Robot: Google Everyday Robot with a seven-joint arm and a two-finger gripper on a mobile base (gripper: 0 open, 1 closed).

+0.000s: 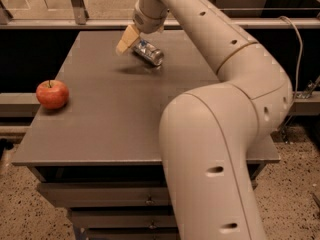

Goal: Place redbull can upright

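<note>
The redbull can (149,54) is a slim silver can with blue patches. It lies tilted on its side at the far middle of the grey table (115,124), its shiny end toward the lower right. My gripper (131,39) sits at the can's upper left end, touching or almost touching it, with a dark shadow on the table just below. The can rests on the table and is not held. My big white arm crosses the right half of the view and hides that part of the table.
A red apple (52,94) sits near the table's left edge. A metal railing (75,6) runs behind the table. Drawers (100,199) lie below the front edge. A cable (299,49) hangs at the right.
</note>
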